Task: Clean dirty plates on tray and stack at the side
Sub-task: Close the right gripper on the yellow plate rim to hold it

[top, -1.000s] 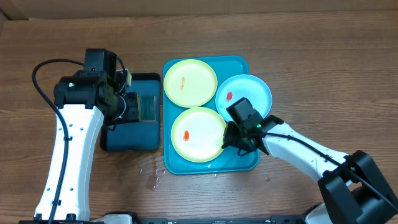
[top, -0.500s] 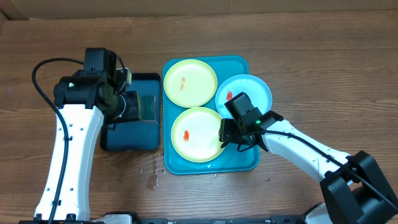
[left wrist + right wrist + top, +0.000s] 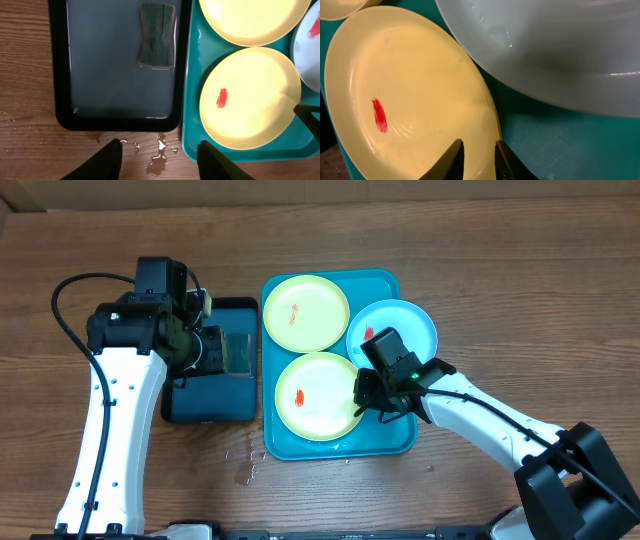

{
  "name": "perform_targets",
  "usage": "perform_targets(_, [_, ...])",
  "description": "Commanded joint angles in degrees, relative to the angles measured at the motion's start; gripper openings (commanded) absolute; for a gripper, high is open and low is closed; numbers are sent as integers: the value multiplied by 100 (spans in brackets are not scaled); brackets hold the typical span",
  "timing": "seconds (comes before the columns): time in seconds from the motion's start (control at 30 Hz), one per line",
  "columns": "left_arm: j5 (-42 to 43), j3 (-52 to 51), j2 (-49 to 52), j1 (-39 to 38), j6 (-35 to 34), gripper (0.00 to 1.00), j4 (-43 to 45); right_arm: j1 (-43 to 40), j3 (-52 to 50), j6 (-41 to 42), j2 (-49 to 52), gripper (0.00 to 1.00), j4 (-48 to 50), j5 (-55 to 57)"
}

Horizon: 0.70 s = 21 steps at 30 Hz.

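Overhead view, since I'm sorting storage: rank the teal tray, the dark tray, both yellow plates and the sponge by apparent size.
1. teal tray
2. dark tray, partly hidden
3. upper yellow plate and lower yellow plate: alike, no ranking
4. sponge

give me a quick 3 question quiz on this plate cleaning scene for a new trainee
1. True or false: the sponge lies on the teal tray, not in the dark tray.
2. The right gripper has its fingers at the rim of: A the near yellow plate; B the dark tray; C the sponge.
3. How many plates show a red or orange smear?

Key
1. False: the sponge lies in the dark tray.
2. A.
3. Three: the near yellow plate, the far yellow plate and the blue plate.
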Motion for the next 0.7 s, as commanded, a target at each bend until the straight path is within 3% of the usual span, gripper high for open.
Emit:
perform_targets(0.0, [83, -35, 26, -11, 125, 50, 17, -15, -55, 46, 7, 22, 79, -11])
perform_targets(0.13, [83, -35, 35, -11, 122, 50, 44, -13, -151, 160, 15, 22, 225, -9])
perform_targets(0.33, [85, -37, 37, -11, 122, 50, 48, -13, -203, 269, 17, 12, 295, -11])
perform_targets(0.47, [83, -87, 37, -11, 118, 49, 46, -9, -210, 326, 46, 11, 284, -9])
perform_targets(0.57, [83, -205, 42, -11, 120, 49, 98, -11, -210, 483, 127, 23, 240, -4])
perform_targets(0.67, [83, -391, 42, -11, 98, 49, 275, -11, -179, 546, 122, 24, 269, -11])
